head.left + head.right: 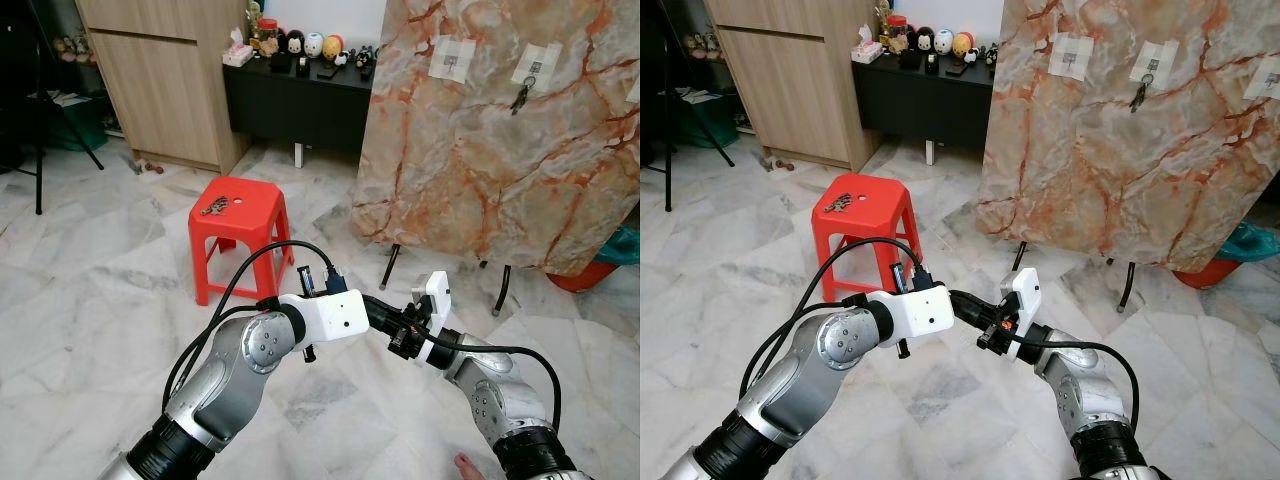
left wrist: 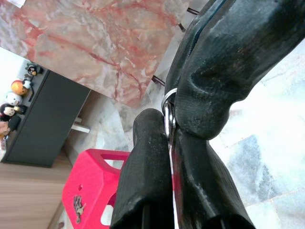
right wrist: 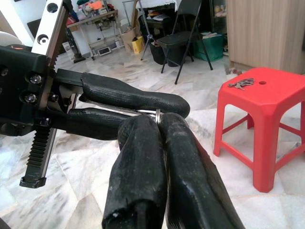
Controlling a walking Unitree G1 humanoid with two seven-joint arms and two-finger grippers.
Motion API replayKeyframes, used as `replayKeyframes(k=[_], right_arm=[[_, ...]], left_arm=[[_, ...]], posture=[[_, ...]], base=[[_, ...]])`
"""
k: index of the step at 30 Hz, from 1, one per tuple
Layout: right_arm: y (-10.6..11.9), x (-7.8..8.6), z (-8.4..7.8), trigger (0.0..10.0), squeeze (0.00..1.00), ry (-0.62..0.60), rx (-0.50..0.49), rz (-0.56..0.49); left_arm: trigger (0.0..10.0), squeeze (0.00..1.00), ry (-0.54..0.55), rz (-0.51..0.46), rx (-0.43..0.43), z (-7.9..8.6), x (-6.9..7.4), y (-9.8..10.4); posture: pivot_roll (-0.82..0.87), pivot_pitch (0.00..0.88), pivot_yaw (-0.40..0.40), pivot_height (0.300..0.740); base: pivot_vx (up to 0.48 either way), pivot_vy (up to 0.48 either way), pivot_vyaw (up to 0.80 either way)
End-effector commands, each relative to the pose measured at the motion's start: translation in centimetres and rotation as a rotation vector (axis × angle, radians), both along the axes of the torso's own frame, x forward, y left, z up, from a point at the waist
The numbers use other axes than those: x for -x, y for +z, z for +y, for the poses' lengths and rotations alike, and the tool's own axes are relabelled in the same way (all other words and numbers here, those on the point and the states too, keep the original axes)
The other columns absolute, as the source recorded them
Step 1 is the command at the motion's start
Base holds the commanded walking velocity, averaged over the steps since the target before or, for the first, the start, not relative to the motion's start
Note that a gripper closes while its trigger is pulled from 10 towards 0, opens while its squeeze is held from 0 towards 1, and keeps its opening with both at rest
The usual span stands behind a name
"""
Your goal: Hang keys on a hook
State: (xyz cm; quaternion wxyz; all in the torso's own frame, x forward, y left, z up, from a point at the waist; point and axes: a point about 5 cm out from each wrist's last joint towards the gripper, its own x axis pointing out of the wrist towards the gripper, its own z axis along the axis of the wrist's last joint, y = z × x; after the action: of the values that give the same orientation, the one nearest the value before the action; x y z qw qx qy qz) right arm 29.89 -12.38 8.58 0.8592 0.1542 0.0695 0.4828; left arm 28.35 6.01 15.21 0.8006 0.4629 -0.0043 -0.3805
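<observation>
Key ring (image 3: 157,112) mostly hidden between end effectors

Two grippers are seen, the left gripper (image 2: 170,129) and the right gripper (image 3: 161,125), with one silver key ring (image 2: 167,110) pinched between them. One red stool (image 1: 240,232) is counted, with one bunch of keys (image 1: 215,207) on its seat. One marble-patterned board (image 1: 500,130) is counted, with three paper patches on it and one set of keys (image 1: 520,97) hung there.

Red plastic stool (image 1: 240,216) on pale marble floor (image 1: 100,280), bunch of keys (image 1: 214,207) lying on its seat
</observation>
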Motion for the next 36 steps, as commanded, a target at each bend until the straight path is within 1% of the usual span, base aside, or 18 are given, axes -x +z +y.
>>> replayKeyframes(k=[1, 8, 12, 18, 19, 20, 21, 31, 33, 36], right_arm=[[0.26, -0.28, -0.1, 0.0, 0.0, -0.002, 0.012, -0.01], [0.27, -0.3, -0.21, 0.0, 0.0, -0.004, 0.012, -0.011], [0.29, -0.32, -0.27, 0.0, 0.0, -0.006, 0.012, -0.011], [0.32, -0.33, -0.26, 0.0, 0.0, -0.005, 0.01, -0.012], [0.34, -0.34, -0.26, 0.0, 0.0, -0.005, 0.009, -0.012], [0.34, -0.34, -0.26, 0.0, 0.0, -0.005, 0.009, -0.012], [0.36, -0.35, -0.25, 0.0, 0.0, -0.005, 0.009, -0.013], [0.45, -0.57, -0.34, 0.0, 0.0, -0.028, 0.005, -0.014], [0.57, -0.7, -0.33, 0.0, 0.0, -0.034, -0.001, -0.017], [0.87, -0.84, -0.2, 0.0, 0.0, -0.037, -0.01, -0.027]], left_arm=[[10.0, 0.0, -0.026, -0.015, 0.009, -0.75, 0.12, 0.38], [10.0, 0.0, -0.025, -0.019, 0.007, -0.76, 0.12, 0.38], [10.0, 0.0, -0.004, -0.036, 0.002, -0.38, -0.03, 0.31], [10.0, 0.0, -0.001, -0.054, -0.013, -0.21, -0.15, 0.33], [10.0, 0.27, -0.003, -0.058, -0.015, -0.22, -0.16, 0.34], [10.0, 0.27, -0.003, -0.058, -0.015, -0.22, -0.16, 0.34], [10.0, 1.0, -0.005, -0.06, -0.015, -0.24, -0.18, 0.36], [10.0, 1.0, -0.008, -0.066, -0.02, -0.24, -0.25, 0.45], [10.0, 1.0, -0.013, -0.057, -0.031, -0.14, -0.2, 0.33], [10.0, 1.0, -0.041, -0.024, -0.058, 0.16, 0.26, -0.17]], posture=[[0.11, 0.0, -0.085, 0.74], [0.11, 0.0, -0.086, 0.74], [0.11, 0.0, -0.087, 0.74], [0.11, 0.0, -0.088, 0.74], [0.11, 0.0, -0.088, 0.74], [0.11, 0.0, -0.088, 0.74], [0.11, 0.0, -0.088, 0.74], [0.11, 0.0, -0.089, 0.74], [0.11, 0.0, -0.089, 0.74], [0.11, 0.0, -0.088, 0.74]], base=[[0.0, 0.0, 0.0], [0.0, 0.0, 0.0], [0.0, 0.0, 0.0], [0.0, 0.0, 0.0], [0.0, 0.0, 0.0], [0.0, 0.0, 0.0], [0.0, 0.0, 0.0], [0.0, 0.0, 0.0], [0.0, 0.0, 0.0], [0.0, 0.0, 0.0]])
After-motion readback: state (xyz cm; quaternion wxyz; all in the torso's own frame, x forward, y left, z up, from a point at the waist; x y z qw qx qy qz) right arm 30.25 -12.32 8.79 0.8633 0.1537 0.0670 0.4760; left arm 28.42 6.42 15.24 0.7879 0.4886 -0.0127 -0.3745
